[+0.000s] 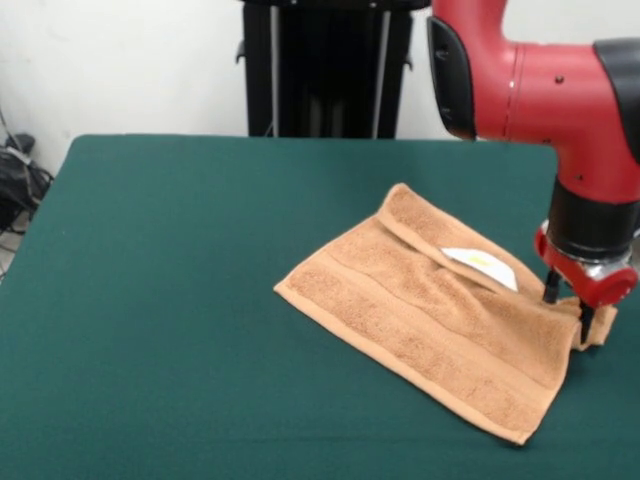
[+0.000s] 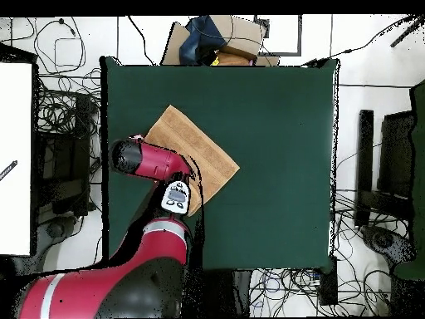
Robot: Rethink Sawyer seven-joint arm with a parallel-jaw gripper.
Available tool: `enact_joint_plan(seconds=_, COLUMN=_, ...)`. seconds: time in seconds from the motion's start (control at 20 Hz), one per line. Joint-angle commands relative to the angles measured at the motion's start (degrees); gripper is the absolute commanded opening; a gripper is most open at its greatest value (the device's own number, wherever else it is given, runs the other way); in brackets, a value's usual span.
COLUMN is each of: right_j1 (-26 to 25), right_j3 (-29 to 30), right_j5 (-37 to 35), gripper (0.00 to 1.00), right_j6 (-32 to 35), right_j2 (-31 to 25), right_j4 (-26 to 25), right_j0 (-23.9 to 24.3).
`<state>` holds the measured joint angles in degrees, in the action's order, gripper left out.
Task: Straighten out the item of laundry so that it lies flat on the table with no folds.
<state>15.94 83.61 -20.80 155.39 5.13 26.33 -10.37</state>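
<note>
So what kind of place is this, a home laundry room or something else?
Probably a robotics lab, not a home. A red robot arm works over a towel on a green cloth-covered table, and the overhead view shows tangled cables across the floor around it.

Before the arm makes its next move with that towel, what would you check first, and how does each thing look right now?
1. Towel flat: not ok, a strip along its far edge is folded over beside the white label.
2. Gripper at the towel: ok, down at its corner.
3. Corner actually gripped: no, the gripper is open.
4. Room to spread: ok, bare green table beside it.
5. Towel fully on the table: ok in the overhead view.
</note>
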Motion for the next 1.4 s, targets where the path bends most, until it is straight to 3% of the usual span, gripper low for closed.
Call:
enact_joint_plan(seconds=0.05, right_j1=-7.16, right_j3=2.40, right_j5=7.06, gripper=1.00, right_j6=3.81, right_j2=-5.18, right_j4=-1.77, right_j0=2.52)
enact_joint_plan(seconds=0.45, right_j1=1.96, right_j3=8.23, right_j5=1.68, gripper=1.00, right_j6=2.93, right_j2=-6.60, right_j4=-1.16, right_j0=5.74)
enact_joint_plan(seconds=0.75, right_j1=15.84, right_j3=20.98, right_j5=-2.88, gripper=1.00, right_j6=-4.45, right_j2=-11.59, right_j4=-2.83, right_j0=16.35)
enact_joint_plan(seconds=0.95, right_j1=21.40, right_j3=23.02, right_j5=-10.61, gripper=1.00, right_j6=-7.91, right_j2=-11.49, right_j4=-5.77, right_j0=20.95)
enact_joint_plan(seconds=1.15, right_j1=20.63, right_j3=23.60, right_j5=-10.27, gripper=1.00, right_j6=-11.92, right_j2=-12.65, right_j4=-10.94, right_j0=26.63)
enact_joint_plan(seconds=1.3, right_j1=15.37, right_j3=20.50, right_j5=-7.76, gripper=1.00, right_j6=-14.04, right_j2=-11.53, right_j4=-17.37, right_j0=28.60)
enact_joint_plan(seconds=1.4, right_j1=10.35, right_j3=17.50, right_j5=-4.04, gripper=1.00, right_j6=-12.41, right_j2=-9.35, right_j4=-21.94, right_j0=27.38)
